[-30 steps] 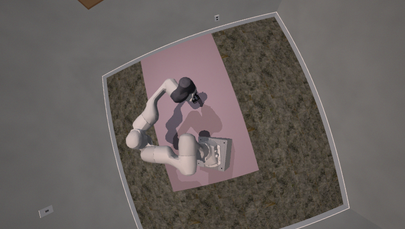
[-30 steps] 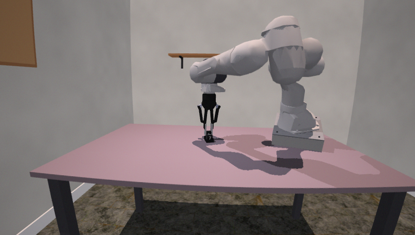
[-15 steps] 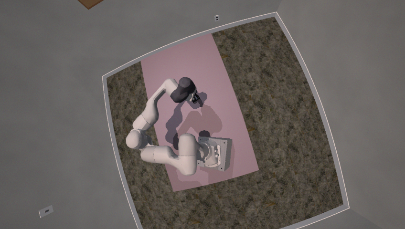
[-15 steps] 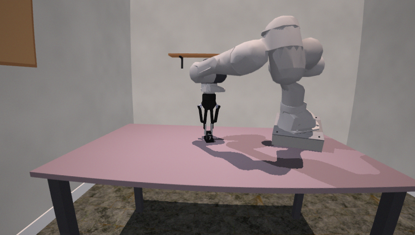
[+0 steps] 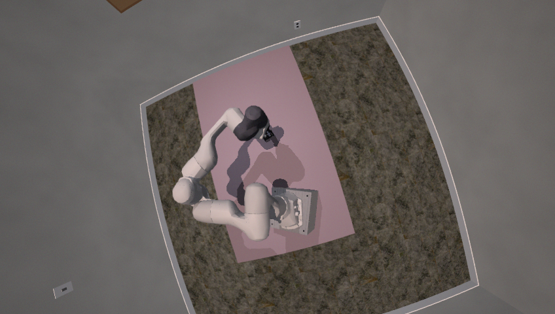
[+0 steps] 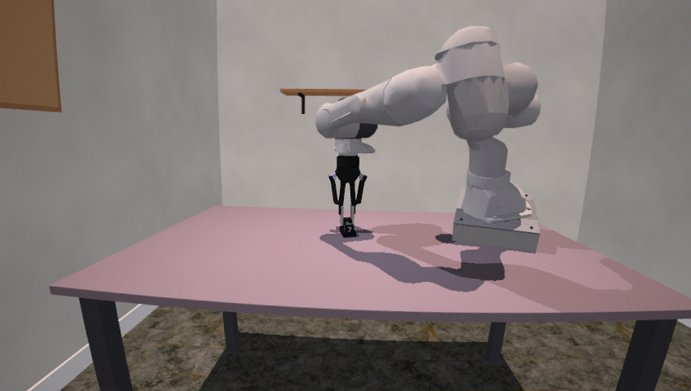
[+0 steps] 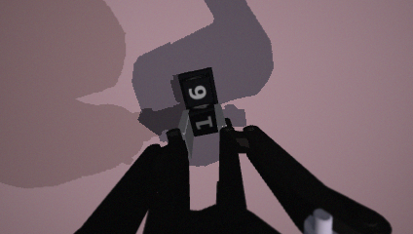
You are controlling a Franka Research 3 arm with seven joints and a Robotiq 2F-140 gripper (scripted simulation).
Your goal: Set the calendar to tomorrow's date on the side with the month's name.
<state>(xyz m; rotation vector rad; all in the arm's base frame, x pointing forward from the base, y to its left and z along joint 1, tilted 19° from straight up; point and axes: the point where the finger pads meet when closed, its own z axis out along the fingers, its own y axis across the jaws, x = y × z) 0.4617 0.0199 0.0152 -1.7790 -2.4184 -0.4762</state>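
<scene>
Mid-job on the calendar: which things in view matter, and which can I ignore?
For the job: gripper, shut on the nearer cube showing 1; far cube showing 9 or 6; pink table. I cannot clearly make out the tray.

Ignore: wall shelf; brown board; wall socket.
</scene>
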